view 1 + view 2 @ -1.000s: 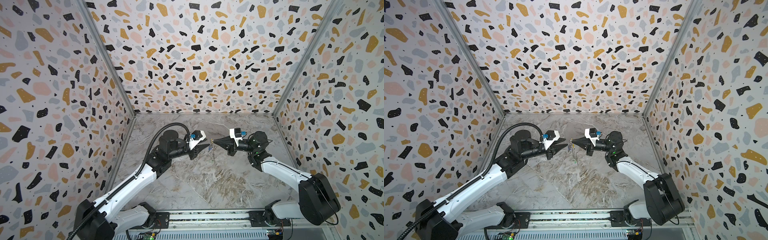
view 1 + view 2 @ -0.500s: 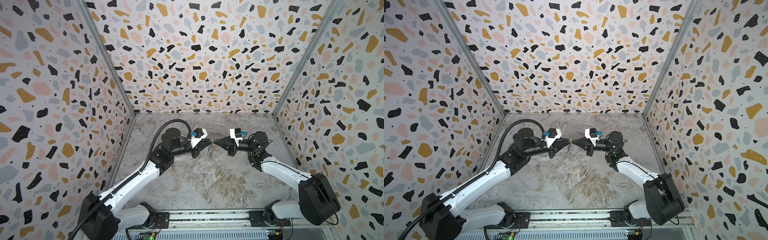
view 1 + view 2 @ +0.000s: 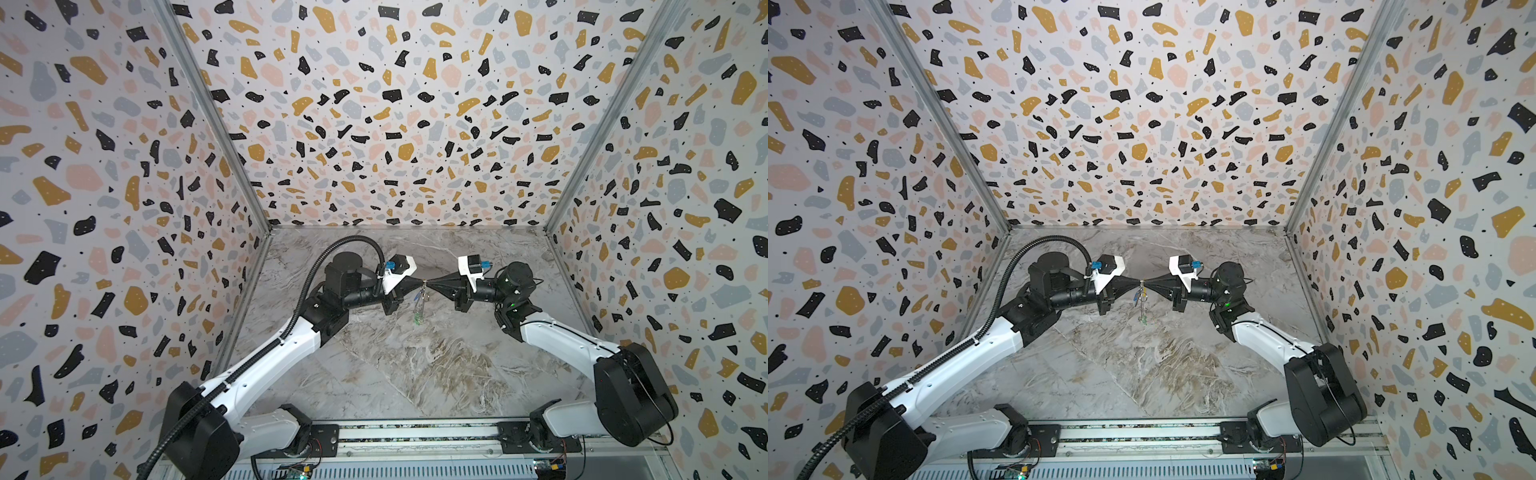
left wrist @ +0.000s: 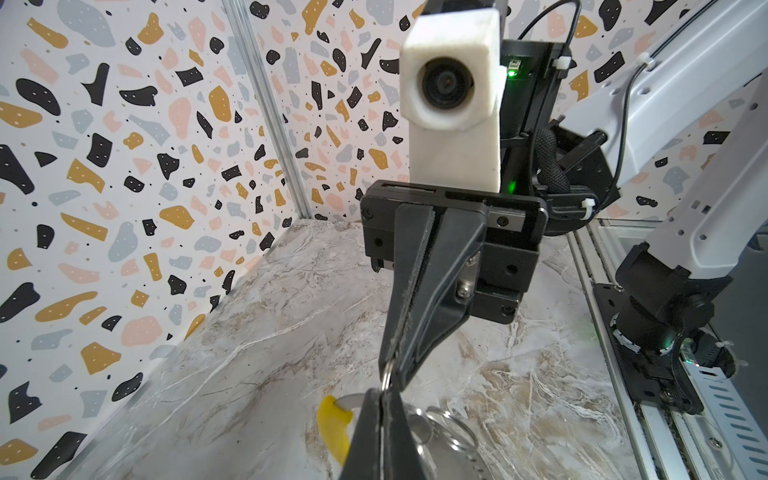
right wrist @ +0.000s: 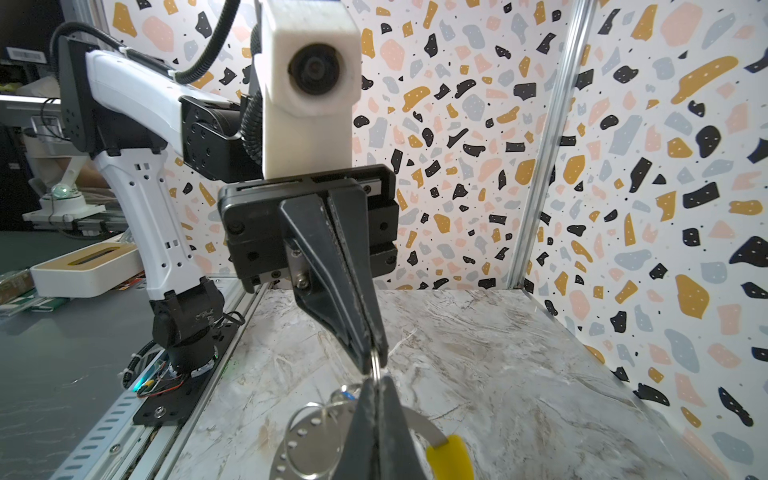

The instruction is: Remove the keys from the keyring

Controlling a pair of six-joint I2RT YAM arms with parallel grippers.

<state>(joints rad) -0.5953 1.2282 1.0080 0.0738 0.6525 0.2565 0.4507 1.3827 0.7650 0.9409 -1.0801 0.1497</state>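
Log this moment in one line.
phase: mid-air pinch | left gripper: shut on keyring | right gripper: shut on keyring | keys: hanging below, not removed

The left gripper [image 3: 420, 283] sat just left of the keyring [image 4: 332, 428], the right gripper [image 3: 428, 284] just right, both touching it; the keys [image 3: 419, 309] hung below it, above the table [image 3: 415, 374].

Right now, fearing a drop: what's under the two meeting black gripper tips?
Two tiny silvery keys, blue- and green-tagged, dangle from the thin silver keyring with yellow sleeve above the marble tabletop. The black fingers hide its gripped section.
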